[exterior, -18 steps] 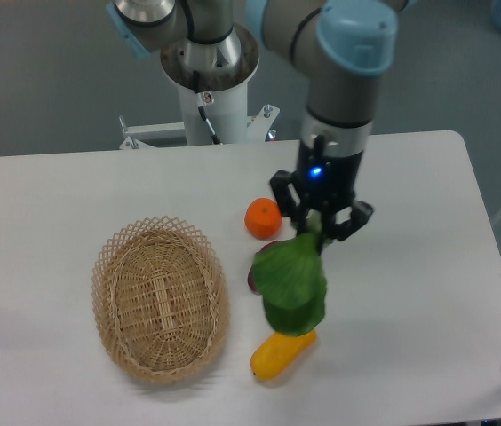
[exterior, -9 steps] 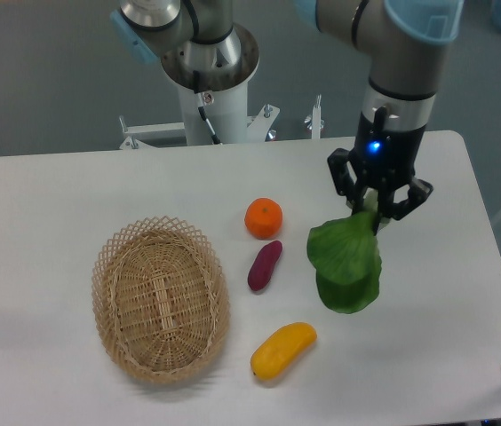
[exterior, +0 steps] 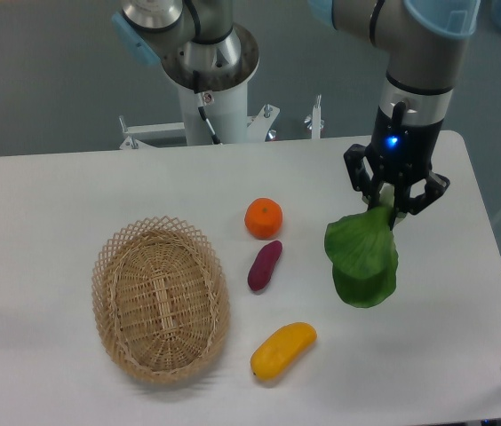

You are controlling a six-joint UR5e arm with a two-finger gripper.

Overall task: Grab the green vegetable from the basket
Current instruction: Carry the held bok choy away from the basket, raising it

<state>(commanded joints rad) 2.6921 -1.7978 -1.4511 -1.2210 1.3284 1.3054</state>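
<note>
My gripper [exterior: 396, 202] is shut on the stem of the green vegetable [exterior: 362, 260], whose broad bright green leaves hang down from it above the right part of the table. The white stem is visible between the fingers. The tan woven wicker basket [exterior: 160, 296] lies on the left of the table with nothing in it, well away from the gripper.
An orange [exterior: 263, 218], a purple sweet potato [exterior: 265, 265] and a yellow oblong fruit [exterior: 283, 350] lie on the white table between the basket and the hanging vegetable. The robot's base [exterior: 208, 67] stands at the back edge. The table's right edge is close to the gripper.
My gripper has carried the green vegetable to the right, away from the basket and off the fruit; the purple sweet potato and yellow fruit now show fully.
</note>
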